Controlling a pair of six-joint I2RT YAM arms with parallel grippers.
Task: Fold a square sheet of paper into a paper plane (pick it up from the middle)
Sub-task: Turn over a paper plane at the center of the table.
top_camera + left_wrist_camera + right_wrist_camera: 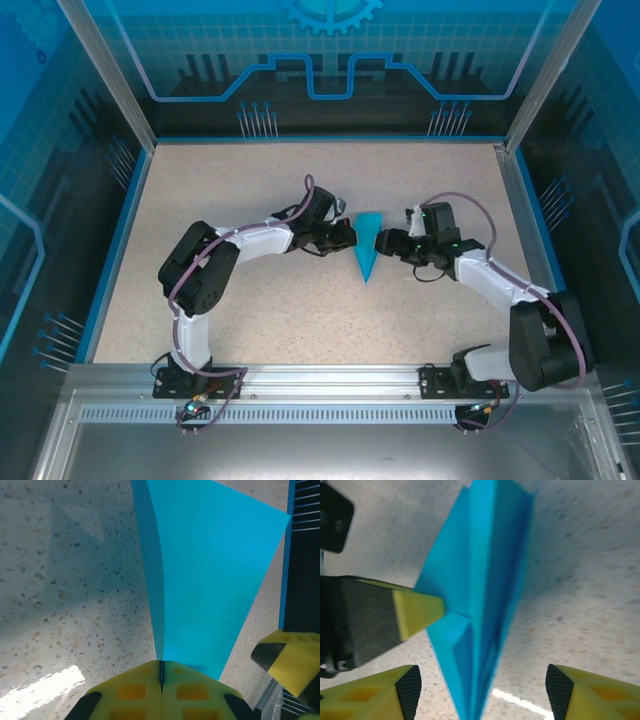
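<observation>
The left end effector (349, 237) pinches the paper plane (367, 245); the right end effector (388, 243), spread astride it, should close gently on the crease.

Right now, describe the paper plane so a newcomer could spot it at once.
Find the speckled beige table inside the blue-walled cell and look to its middle. There, between the left pincer, shut on it, and the open right pincer, is the paper plane. Unlike the dark pincers flanking it, it is cyan, a narrow dart with its sharp tip toward the table's near edge.
</observation>
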